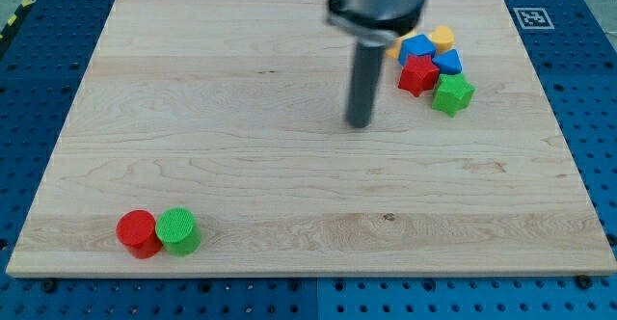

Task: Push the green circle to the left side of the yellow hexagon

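Careful: your bare rod tip point(359, 123), with no claw, could drag the touching red cylinder point(138, 233) along with the green circle block point(177, 230).

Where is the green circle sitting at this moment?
The green circle sits near the board's bottom-left corner, touching the red circle on its left, far from my tip and the block cluster at the top right.

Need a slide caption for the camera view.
My tip mid-board, far from the green circle touching the red circle at bottom left.
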Controlling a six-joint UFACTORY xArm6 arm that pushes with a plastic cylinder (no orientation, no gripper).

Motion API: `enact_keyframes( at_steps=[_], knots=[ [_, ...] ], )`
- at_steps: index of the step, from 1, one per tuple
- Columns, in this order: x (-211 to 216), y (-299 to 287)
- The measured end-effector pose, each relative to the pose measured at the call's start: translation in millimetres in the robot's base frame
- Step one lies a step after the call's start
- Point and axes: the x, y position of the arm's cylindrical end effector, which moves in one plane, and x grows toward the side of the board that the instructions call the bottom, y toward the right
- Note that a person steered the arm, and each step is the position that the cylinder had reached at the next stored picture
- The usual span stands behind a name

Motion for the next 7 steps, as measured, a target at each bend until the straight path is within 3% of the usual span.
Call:
enact_keyframes(
  at_steps=[4, 5, 6, 7],
  knots=[
    [40.7, -319.9],
    [104.3, -329.7],
    [161.2, -302.5],
    [162.3, -263.5]
  ],
)
